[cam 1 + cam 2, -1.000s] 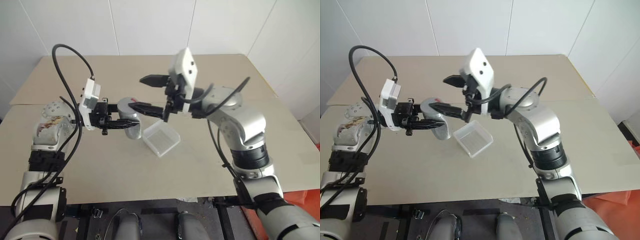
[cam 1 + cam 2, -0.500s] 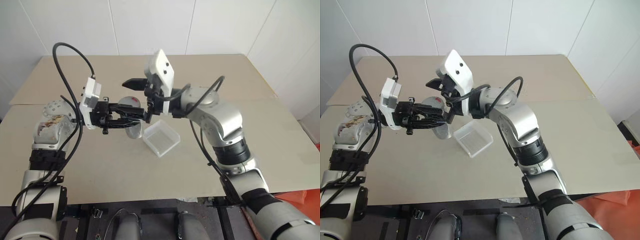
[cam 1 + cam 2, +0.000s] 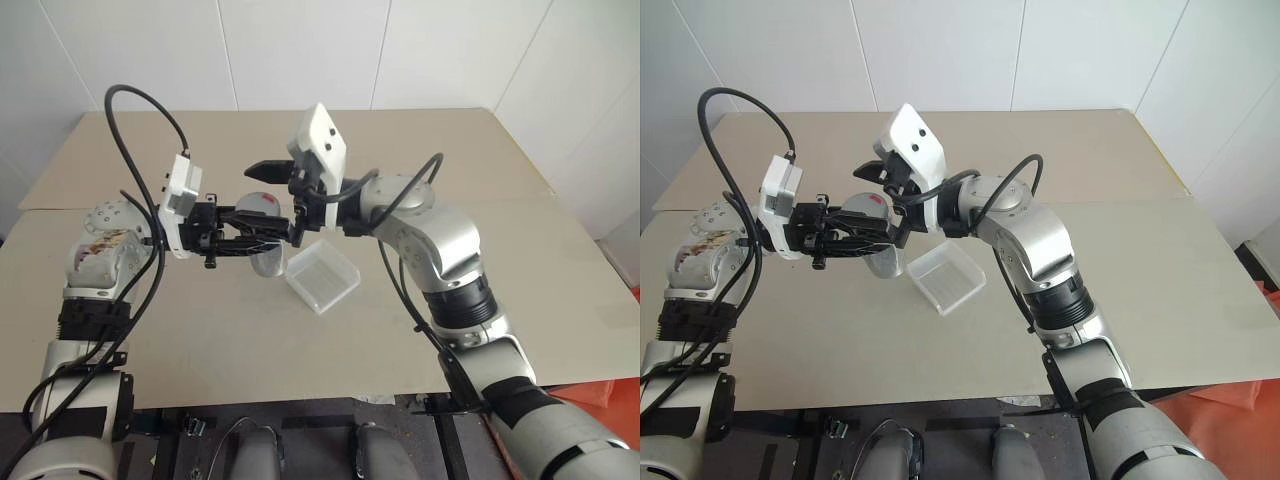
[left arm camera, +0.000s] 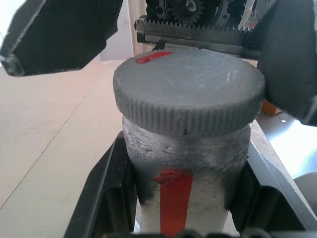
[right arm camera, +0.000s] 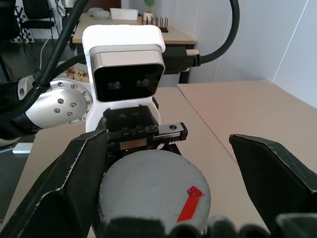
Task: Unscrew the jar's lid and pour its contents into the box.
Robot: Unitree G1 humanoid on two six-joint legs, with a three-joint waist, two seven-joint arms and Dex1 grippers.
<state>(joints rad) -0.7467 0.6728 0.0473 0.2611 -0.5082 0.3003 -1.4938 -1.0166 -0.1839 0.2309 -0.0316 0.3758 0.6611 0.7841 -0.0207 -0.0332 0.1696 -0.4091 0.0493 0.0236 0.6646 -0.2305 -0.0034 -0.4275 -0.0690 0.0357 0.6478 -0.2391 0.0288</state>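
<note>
My left gripper (image 3: 258, 232) is shut on the jar (image 4: 185, 163), a clear plastic cylinder with a red streak on its side, held above the table. The grey lid (image 3: 262, 203), with a small red mark, sits on the jar. My right gripper (image 5: 171, 183) faces the lid straight on. It is open, with one finger (image 5: 64, 188) on each side of the lid's rim and a gap between. The box (image 3: 322, 277), a shallow clear tray, lies on the table just below and to the right of the jar. The contents are hidden inside the jar.
The beige table (image 3: 200, 330) reaches to a white wall at the back, with its front edge close to me. Black cables loop above my left arm (image 3: 130, 110).
My right gripper has swung left from beside the jar until its open fingers stand around the lid. It has held still for the last half second. The left gripper and jar have not moved.
</note>
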